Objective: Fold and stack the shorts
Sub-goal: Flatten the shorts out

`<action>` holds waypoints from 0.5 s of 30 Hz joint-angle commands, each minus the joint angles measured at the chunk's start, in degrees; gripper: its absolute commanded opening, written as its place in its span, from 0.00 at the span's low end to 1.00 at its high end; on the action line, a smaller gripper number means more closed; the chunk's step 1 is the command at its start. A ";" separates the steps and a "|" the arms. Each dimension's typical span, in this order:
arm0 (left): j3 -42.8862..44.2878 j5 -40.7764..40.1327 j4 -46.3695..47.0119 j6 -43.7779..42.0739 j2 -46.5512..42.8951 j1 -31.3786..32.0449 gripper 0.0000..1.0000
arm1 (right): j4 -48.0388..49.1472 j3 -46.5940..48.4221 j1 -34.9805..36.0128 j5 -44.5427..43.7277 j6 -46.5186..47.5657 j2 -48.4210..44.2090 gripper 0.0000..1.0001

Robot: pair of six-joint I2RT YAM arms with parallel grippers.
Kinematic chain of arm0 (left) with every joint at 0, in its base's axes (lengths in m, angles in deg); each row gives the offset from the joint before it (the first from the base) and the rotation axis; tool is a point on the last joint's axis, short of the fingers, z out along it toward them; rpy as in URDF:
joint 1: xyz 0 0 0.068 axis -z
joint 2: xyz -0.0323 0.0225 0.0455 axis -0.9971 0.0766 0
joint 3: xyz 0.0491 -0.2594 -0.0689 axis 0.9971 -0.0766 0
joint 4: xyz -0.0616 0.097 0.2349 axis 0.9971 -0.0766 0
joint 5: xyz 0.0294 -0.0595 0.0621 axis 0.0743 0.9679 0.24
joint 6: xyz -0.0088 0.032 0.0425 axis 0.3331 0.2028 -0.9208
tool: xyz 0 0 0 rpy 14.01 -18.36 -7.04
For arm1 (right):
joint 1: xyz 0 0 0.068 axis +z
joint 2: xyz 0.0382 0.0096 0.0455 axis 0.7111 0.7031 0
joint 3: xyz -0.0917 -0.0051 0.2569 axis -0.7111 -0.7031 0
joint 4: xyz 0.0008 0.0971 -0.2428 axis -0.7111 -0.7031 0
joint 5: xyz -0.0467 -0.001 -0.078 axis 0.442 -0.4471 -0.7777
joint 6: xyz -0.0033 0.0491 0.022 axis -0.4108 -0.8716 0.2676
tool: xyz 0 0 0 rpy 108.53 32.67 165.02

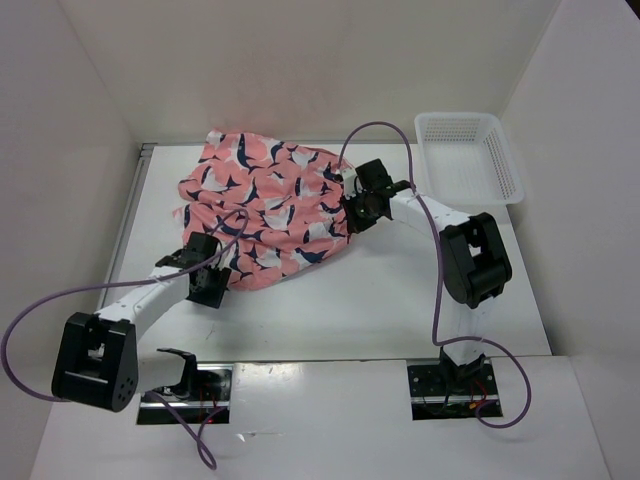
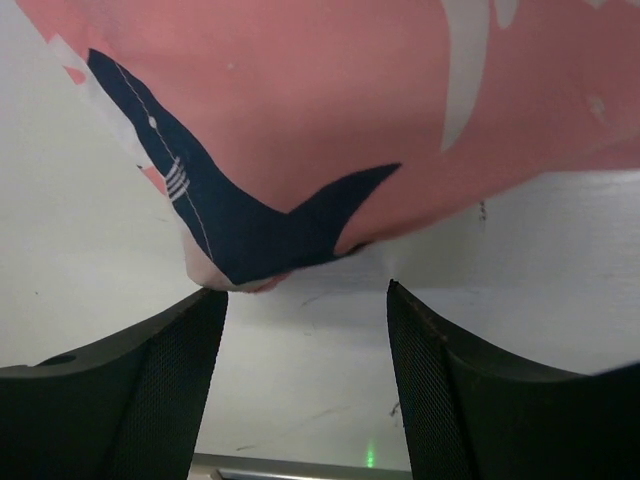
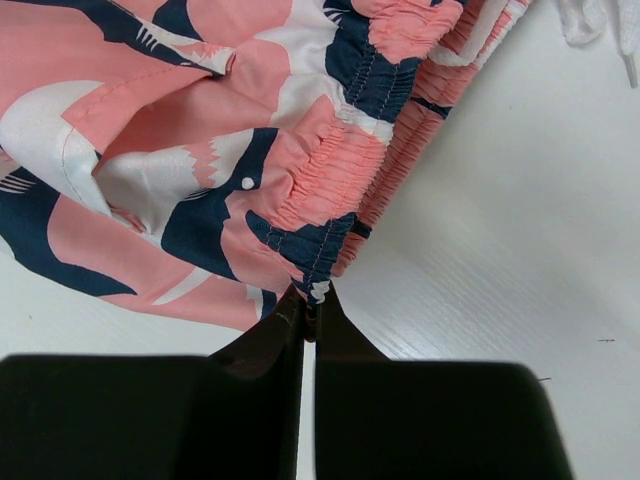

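The shorts, salmon-pink with navy and white bird shapes, lie crumpled on the white table at centre back. My right gripper is shut on the shorts' elastic waistband corner at their right edge. My left gripper stands open just in front of the shorts' near-left corner. That corner hangs just beyond the fingertips, with bare table between the fingers. In the left wrist view the pink fabric fills the upper part.
A white mesh basket stands at the back right, apart from the shorts. White walls close the table at the back and both sides. A purple cable loops above the right arm. A white drawstring shows in the right wrist view's top corner.
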 commanded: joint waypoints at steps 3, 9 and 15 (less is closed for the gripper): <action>-0.93 -5.23 9.78 -0.16 2.50 0.15 0.69 | 1.37 0.95 -0.06 -0.53 0.52 -2.05 0.00; -2.25 -5.24 12.34 -0.16 4.62 0.15 0.37 | 1.37 -0.10 -0.06 0.08 1.13 -2.05 0.00; 1.16 -4.62 7.88 -0.16 3.31 0.15 0.00 | -2.14 -0.63 -0.06 2.18 7.00 -4.41 0.00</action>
